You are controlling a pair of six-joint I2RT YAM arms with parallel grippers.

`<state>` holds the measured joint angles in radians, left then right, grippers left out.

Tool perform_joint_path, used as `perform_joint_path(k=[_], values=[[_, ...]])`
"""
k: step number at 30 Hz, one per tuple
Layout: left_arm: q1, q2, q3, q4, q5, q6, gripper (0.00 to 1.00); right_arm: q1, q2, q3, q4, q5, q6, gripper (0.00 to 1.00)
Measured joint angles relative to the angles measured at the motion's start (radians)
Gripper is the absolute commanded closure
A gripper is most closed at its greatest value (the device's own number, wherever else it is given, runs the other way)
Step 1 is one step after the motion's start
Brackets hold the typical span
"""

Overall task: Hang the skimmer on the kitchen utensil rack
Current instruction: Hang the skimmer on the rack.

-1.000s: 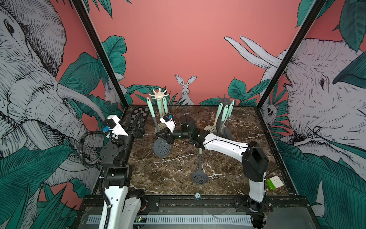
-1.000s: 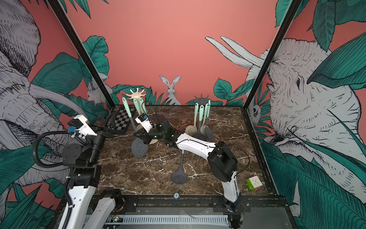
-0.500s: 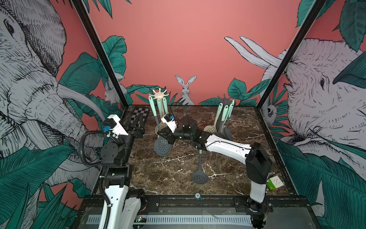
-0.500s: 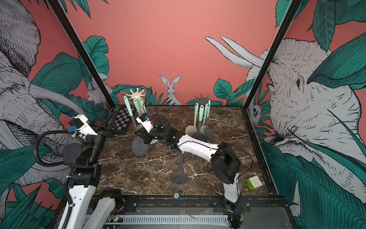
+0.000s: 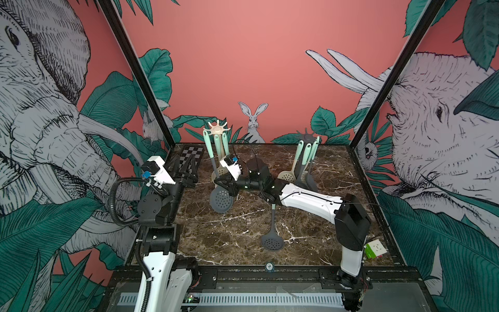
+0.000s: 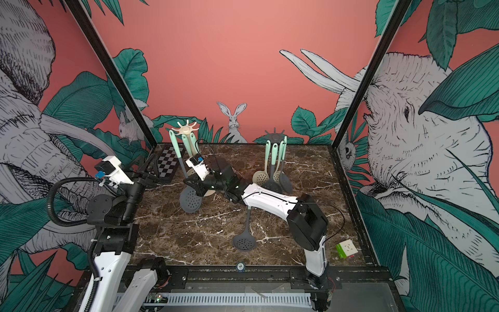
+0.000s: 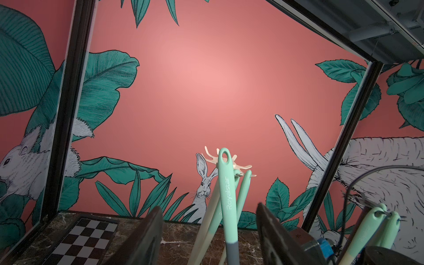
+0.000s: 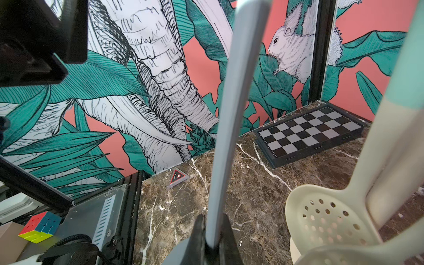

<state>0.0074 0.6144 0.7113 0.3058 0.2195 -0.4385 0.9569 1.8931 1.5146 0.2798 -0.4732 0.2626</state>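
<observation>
A grey skimmer [image 5: 221, 200] with a mint handle is held upright, head down, beside the cream utensil rack [image 5: 217, 129] at the back left; both top views show it [image 6: 190, 200]. My right gripper [image 5: 222, 184] is shut on its grey shaft [image 8: 229, 114], just above the head. In the left wrist view the handle's loop end [image 7: 226, 158] sits level with the rack's hooks [image 7: 243, 167]; whether it touches one I cannot tell. My left gripper [image 5: 189, 168] stands open and empty left of the rack, its fingers [image 7: 142, 241] wide apart.
Cream skimmers [image 8: 325, 220] hang on the cream rack. A second grey skimmer [image 5: 271, 239] lies on the marble table. A dark rack [image 5: 306, 135] with several utensils stands back right. A chessboard [image 5: 192, 156] lies back left, a Rubik's cube [image 5: 374, 250] front right.
My right gripper has raised the skimmer slightly, bringing the handle's end up to the rack's top. The left arm has not moved.
</observation>
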Motion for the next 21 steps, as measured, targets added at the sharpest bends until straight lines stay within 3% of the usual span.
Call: perform_joint_path(k=[21], values=[[0.000,0.011,0.000,0.012,0.005,-0.002,0.35,-0.008,0.014,0.001,0.030,-0.034,0.082,1.00]])
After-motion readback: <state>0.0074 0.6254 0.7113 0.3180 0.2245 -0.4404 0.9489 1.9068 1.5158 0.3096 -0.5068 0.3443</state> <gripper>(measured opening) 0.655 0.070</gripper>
